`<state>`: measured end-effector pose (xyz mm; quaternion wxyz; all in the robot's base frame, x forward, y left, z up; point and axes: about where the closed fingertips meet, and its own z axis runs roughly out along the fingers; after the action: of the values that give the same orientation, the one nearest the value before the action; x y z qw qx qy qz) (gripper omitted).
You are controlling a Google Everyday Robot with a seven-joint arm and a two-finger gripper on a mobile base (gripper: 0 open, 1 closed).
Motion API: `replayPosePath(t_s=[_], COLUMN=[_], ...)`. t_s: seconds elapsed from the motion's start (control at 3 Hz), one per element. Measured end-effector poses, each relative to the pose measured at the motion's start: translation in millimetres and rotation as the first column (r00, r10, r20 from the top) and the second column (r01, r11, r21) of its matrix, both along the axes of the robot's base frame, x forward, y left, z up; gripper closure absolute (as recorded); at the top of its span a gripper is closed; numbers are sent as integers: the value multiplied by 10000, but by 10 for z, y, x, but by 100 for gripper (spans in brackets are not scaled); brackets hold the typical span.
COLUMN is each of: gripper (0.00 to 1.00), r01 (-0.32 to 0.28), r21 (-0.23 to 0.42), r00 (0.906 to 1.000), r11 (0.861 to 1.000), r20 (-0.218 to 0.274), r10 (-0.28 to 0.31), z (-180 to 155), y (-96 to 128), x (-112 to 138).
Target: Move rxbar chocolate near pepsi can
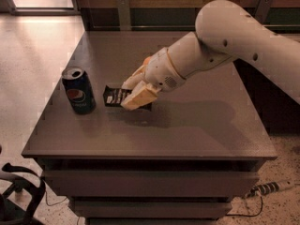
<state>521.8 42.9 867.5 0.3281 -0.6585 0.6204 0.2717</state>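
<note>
The pepsi can (pixel 78 90) is dark blue with a silver top and stands upright near the table's left edge. The rxbar chocolate (pixel 114 96) is a flat black wrapped bar with white lettering, just right of the can with a small gap between them. My gripper (pixel 131 95) reaches in from the right and is opening at the bar's right end, which its fingers (pixel 138 97) hide. The bar is low, at or just above the table top.
The grey-brown table (pixel 187 125) has drawers below its front edge. A wall and rail run along the back. Floor lies to the left; a power strip (pixel 272 188) lies at the lower right.
</note>
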Motion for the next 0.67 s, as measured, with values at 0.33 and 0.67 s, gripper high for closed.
replayPosePath(t_s=[0.33,0.67], gripper=[12,0], r01=[-34,-65], r21=[-6,-11], r00=[10000,10000], r11=[10000,10000], r20=[-1,-2], r10=[34,65], z=[0,-1], y=[16,30], x=[-9,-16])
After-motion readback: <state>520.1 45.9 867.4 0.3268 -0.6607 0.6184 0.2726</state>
